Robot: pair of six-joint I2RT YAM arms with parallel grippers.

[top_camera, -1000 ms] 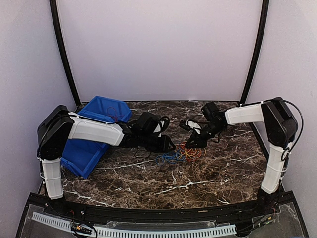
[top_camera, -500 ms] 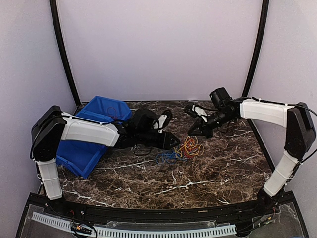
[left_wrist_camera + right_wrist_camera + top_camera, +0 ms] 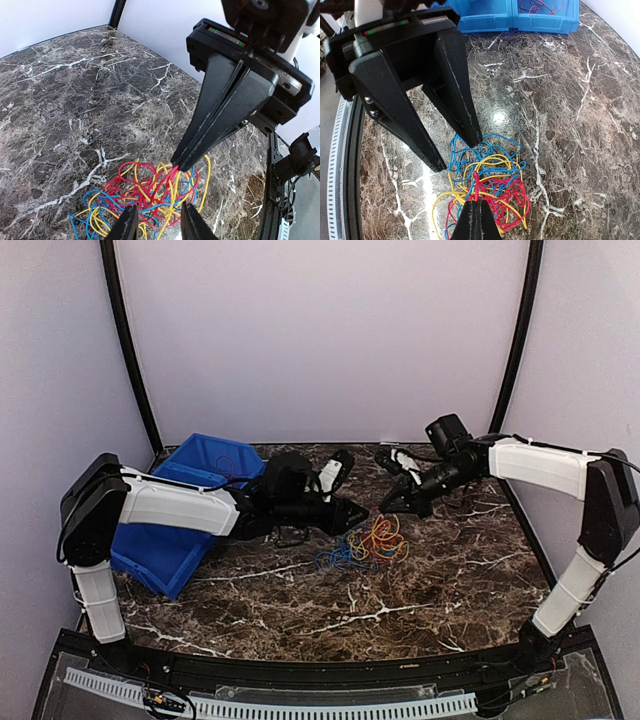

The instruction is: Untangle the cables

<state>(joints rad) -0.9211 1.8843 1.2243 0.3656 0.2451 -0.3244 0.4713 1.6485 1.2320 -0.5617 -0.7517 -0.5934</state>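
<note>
The cables (image 3: 366, 544) lie as a tangle of red, blue and yellow wires on the marble table; the tangle (image 3: 145, 197) also shows in the left wrist view and the tangle (image 3: 490, 170) in the right wrist view. My right gripper (image 3: 478, 206) is shut on a red cable (image 3: 476, 184) at the tangle's far right side, and its tip (image 3: 386, 509) points down-left. My left gripper (image 3: 159, 225) stands open just left of and over the tangle, with wires under the gap. In the top view the left gripper (image 3: 354, 519) nearly meets the right one.
A blue bin (image 3: 160, 558) stands at the back left under my left arm, with a bit of red wire (image 3: 540, 6) inside. Black frame posts (image 3: 126, 340) rise at both back corners. The table's right edge (image 3: 530, 540) lies under my right arm.
My right gripper has shut on the red cable and drawn back and up. My left gripper has slid right over the tangle. The tangle has shifted slightly toward the back.
</note>
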